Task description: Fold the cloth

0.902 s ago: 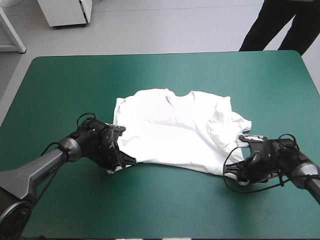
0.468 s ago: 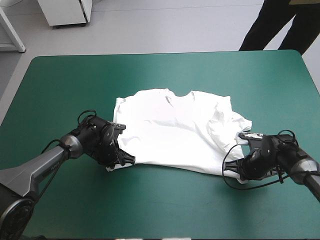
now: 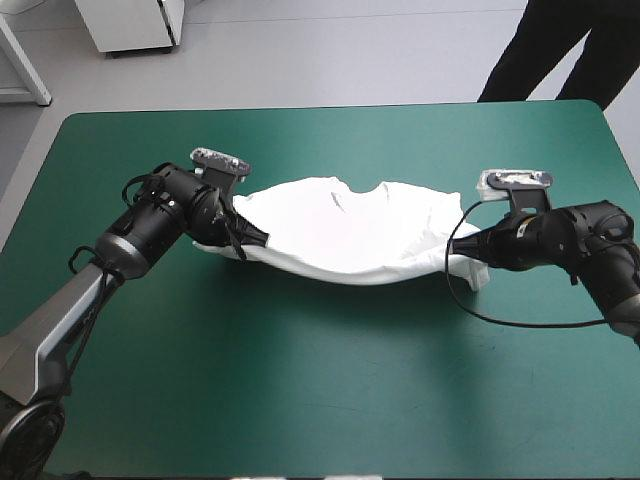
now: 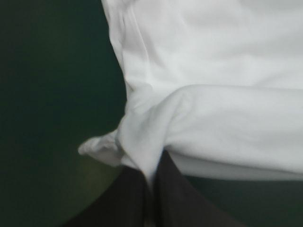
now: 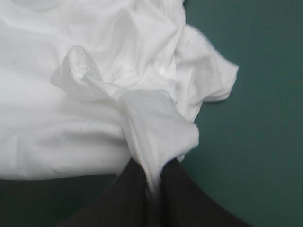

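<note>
The white T-shirt (image 3: 350,225) lies mid-table with its near hem lifted and carried back over the body, sagging between the two grippers. My left gripper (image 3: 252,238) is shut on the T-shirt at its left hem corner; in the left wrist view the cloth (image 4: 213,118) is pinched between the black fingers (image 4: 128,198). At the right hem corner my right gripper (image 3: 468,252) is shut on the T-shirt (image 5: 94,118), a bunched fold rising from between its fingers (image 5: 184,198). The collar (image 3: 358,190) points to the far edge.
Bare teal-green cover (image 3: 330,390) spreads in front of the shirt and on both sides. The right arm's black cable loops over the table near the shirt's right side.
Both grippers have lifted off the table's near side and moved toward the far edge, carrying the shirt's near hem up and over the body. The shirt's visible area is shorter front to back.
</note>
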Robot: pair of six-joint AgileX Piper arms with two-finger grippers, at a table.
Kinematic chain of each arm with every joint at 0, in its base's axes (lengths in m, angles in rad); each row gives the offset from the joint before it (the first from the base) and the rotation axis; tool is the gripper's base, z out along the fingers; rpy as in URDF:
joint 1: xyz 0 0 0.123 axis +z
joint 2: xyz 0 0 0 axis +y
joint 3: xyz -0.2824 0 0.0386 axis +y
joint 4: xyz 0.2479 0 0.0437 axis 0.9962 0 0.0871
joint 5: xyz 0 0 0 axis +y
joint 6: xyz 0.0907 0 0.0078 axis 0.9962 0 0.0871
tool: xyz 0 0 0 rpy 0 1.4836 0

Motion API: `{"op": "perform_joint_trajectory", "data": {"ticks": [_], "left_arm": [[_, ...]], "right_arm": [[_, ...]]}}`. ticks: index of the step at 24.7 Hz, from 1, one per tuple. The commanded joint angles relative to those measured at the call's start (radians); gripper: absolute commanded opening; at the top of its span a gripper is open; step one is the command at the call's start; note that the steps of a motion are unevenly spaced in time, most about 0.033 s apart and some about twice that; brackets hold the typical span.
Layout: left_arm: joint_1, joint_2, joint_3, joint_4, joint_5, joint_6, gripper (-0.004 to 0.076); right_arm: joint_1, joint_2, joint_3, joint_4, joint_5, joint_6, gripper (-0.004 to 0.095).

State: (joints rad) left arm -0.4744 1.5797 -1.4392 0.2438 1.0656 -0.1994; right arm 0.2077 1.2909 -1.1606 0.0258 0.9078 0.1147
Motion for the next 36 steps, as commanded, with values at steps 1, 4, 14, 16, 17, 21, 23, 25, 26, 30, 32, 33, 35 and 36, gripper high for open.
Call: {"op": "perform_joint_trajectory", "data": {"ticks": [1, 4, 14, 16, 17, 21, 23, 25, 26, 30, 32, 33, 35, 36], "left_arm": [[0.030, 0.011, -0.124, 0.084, -0.064, -0.002, -0.0022], [0.085, 0.073, -0.205, 0.092, -0.075, -0.004, -0.0022], [0.147, 0.383, -0.508, 0.080, -0.155, 0.052, -0.0022], [0.147, 0.434, -0.525, 0.066, -0.180, 0.052, -0.0022], [0.147, 0.453, -0.525, 0.055, -0.191, 0.052, -0.0022], [0.147, 0.539, -0.525, 0.035, -0.191, 0.048, -0.0022], [0.147, 0.556, -0.525, 0.033, -0.202, 0.048, -0.0022], [0.147, 0.571, -0.525, 0.014, -0.230, 0.048, -0.0022], [0.154, 0.581, -0.525, -0.025, -0.248, 0.048, -0.0022], [0.156, 0.587, -0.525, -0.047, -0.236, 0.075, 0.0007], [0.156, 0.577, -0.527, -0.052, -0.228, 0.084, 0.0076], [0.156, 0.571, -0.529, -0.059, -0.221, 0.090, 0.0114], [0.156, 0.556, -0.546, -0.066, -0.194, 0.099, 0.0232], [0.156, 0.548, -0.556, -0.069, -0.179, 0.099, 0.0280]], "right_arm": [[-0.003, 0.038, -0.107, -0.107, -0.049, 0.021, -0.0013], [-0.003, 0.112, -0.179, -0.150, -0.061, 0.032, -0.0013], [-0.003, 0.497, -0.566, -0.183, -0.086, 0.037, -0.0013], [-0.007, 0.557, -0.611, -0.195, -0.082, 0.039, -0.0013], [-0.015, 0.585, -0.623, -0.193, -0.084, 0.046, -0.0013], [-0.062, 0.669, -0.641, -0.139, -0.069, 0.057, -0.0013], [-0.075, 0.678, -0.641, -0.116, -0.073, 0.043, -0.0013], [-0.088, 0.680, -0.641, -0.079, -0.075, 0.003, -0.0013], [-0.093, 0.681, -0.641, -0.052, -0.077, -0.011, -0.0013], [-0.101, 0.681, -0.641, 0.030, -0.069, -0.087, 0.0016], [-0.101, 0.681, -0.642, 0.062, -0.054, -0.115, 0.0093], [-0.101, 0.681, -0.642, 0.082, -0.041, -0.121, 0.0157], [-0.101, 0.681, -0.645, 0.103, -0.007, -0.121, 0.0293], [-0.101, 0.681, -0.645, 0.105, 0.011, -0.121, 0.0365]]}}
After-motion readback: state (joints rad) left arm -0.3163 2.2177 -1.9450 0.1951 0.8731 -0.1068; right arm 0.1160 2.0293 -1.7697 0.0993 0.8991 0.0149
